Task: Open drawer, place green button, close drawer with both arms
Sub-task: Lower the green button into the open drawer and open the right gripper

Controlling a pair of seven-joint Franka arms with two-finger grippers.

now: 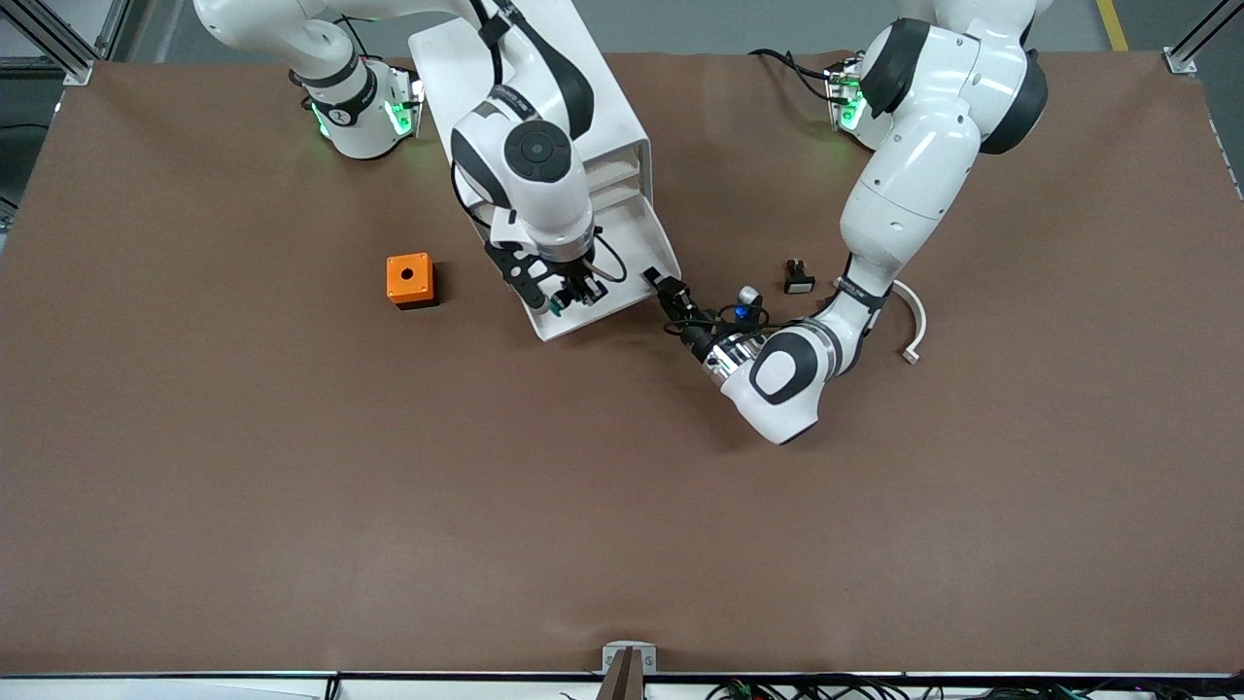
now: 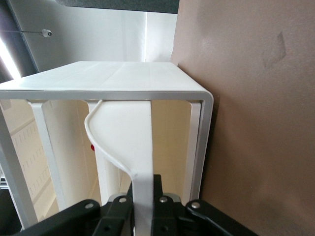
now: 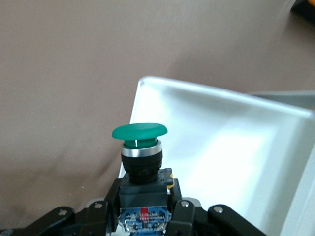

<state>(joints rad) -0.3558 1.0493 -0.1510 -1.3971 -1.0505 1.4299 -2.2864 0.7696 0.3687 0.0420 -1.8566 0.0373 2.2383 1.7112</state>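
**Button held over the pulled-out drawer, release not yet made**

The placing step is in hand. The drawer [image 1: 604,282], lowest tray of the white cabinet [image 1: 544,107], stands pulled out toward the front camera, its pale floor bare in the right wrist view. The right gripper [image 1: 573,292] hangs over the drawer, and its fingers [image 3: 184,209] are clenched on the black-and-blue body of the button [image 3: 140,147], one on each side. The green cap stands clear of the fingertips and points away from the wrist. Seen from that wrist, the button sits over the drawer's rim near a corner, partly over the bench [image 1: 292,486], so I judge it is not yet well inside.

The left gripper [image 1: 671,292] is at the drawer's corner on the left arm's end, its fingers [image 2: 165,209] closed on the drawer's thin white edge, holding the tray open.

The next move likely calls for carrying the button farther over the drawer's floor, lowering it, and letting go. After that the right arm must lift clear before the drawer is pushed home.

Beside the cabinet, toward the right arm's end, lies an orange box [image 1: 409,279].
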